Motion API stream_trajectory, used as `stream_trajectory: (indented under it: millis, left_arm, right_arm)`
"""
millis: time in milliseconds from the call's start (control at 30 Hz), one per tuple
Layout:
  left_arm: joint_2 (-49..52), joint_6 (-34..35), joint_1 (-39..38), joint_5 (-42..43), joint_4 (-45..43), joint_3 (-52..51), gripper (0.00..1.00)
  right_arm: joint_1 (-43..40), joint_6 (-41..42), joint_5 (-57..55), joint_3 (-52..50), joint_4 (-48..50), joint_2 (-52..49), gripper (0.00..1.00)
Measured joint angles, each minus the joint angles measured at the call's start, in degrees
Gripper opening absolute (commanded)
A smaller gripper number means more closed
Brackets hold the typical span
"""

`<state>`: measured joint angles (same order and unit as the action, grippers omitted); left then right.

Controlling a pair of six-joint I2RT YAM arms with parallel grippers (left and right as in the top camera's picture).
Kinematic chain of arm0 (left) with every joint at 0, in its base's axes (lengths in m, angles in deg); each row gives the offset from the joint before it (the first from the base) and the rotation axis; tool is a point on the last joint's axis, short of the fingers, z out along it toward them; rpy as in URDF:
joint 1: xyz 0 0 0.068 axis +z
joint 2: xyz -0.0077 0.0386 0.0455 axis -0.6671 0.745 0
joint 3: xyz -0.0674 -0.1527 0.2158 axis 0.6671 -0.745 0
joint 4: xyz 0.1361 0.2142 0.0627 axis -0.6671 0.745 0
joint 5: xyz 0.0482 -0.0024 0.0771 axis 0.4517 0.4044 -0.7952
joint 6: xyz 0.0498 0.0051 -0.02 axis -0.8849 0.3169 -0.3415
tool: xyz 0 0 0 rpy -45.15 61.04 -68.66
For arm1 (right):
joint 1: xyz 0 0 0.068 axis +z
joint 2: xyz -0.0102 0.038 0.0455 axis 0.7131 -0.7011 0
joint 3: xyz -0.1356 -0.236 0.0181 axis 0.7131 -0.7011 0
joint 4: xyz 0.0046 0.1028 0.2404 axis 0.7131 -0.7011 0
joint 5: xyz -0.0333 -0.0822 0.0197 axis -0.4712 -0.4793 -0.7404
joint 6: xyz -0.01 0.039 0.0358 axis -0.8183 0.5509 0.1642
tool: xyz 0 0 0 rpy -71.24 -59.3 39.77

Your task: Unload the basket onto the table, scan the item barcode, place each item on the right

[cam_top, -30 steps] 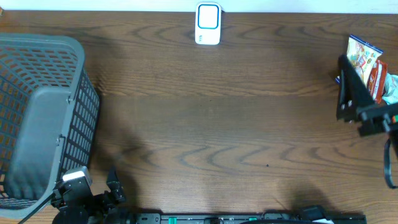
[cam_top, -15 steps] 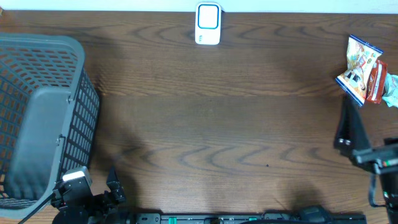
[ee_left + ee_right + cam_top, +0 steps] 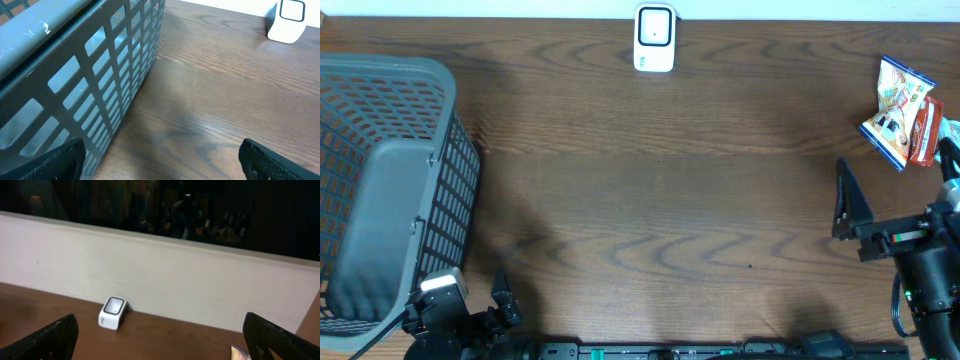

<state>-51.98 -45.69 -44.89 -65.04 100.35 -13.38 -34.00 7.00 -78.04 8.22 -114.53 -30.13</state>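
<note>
A pile of colourful snack packets (image 3: 903,112), the items, lies at the table's far right. A small white barcode scanner (image 3: 654,38) with a dark window stands at the back centre, also seen as the scanner (image 3: 113,313) and the scanner (image 3: 287,20). My right gripper (image 3: 892,155) is open just in front of the packets, holding nothing. In the right wrist view the right gripper (image 3: 162,340) faces the back wall, and a packet corner (image 3: 240,353) shows low down. My left gripper (image 3: 162,165) stands open and empty beside the basket (image 3: 75,75).
A large grey mesh basket (image 3: 390,190) fills the left side of the table. The left arm (image 3: 445,305) sits at the front left corner beside it. A pale wall (image 3: 200,285) runs behind the back edge.
The right arm has drawn back from the packets toward the front edge and a little left, leaving them uncovered. Its jaws stay wide. The left arm has not moved.
</note>
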Motion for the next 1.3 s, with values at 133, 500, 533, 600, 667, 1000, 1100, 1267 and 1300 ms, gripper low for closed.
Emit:
stream_trajectory:
  millis: [133, 500, 533, 600, 667, 1000, 1100, 1267, 1300]
  left_arm:
    - [0.0, 0.0, 0.0, 0.0, 0.0, 0.0, 0.98]
    - [0.0, 0.0, 0.0, 0.0, 0.0, 0.0, 0.98]
    - [0.0, 0.0, 0.0, 0.0, -0.1, 0.0, 0.98]
    - [0.0, 0.0, 0.0, 0.0, 0.0, 0.0, 0.98]
    - [0.0, 0.0, 0.0, 0.0, 0.0, 0.0, 0.98]
    - [0.0, 0.0, 0.0, 0.0, 0.0, 0.0, 0.98]
    - [0.0, 0.0, 0.0, 0.0, 0.0, 0.0, 0.98]
    - [0.0, 0.0, 0.0, 0.0, 0.0, 0.0, 0.98]
    - [0.0, 0.0, 0.0, 0.0, 0.0, 0.0, 0.98]
  right_arm:
    - [-0.5, 0.0, -0.2, -1.9, -1.1, 0.6, 0.99]
    - [-7.9, 0.1, -0.4, -32.5, 16.0, 20.1, 0.99]
    - [-7.9, 0.3, -0.4, -35.6, 19.4, 22.2, 0.99]
    - [-7.9, 0.7, -0.4, -43.9, 25.9, 27.4, 0.99]
    - [-7.9, 1.3, -0.4, -50.0, 32.7, 29.0, 0.99]
    - [-13.6, 9.8, -0.4, -68.6, 42.8, 33.1, 0.99]
    - [-14.8, 11.9, -0.4, -70.0, 40.9, 33.2, 0.99]
    - [-14.9, 13.1, -0.4, -70.3, 35.7, 33.4, 0.99]
    - [-14.9, 13.2, -0.4, -70.3, 32.9, 33.4, 0.99]
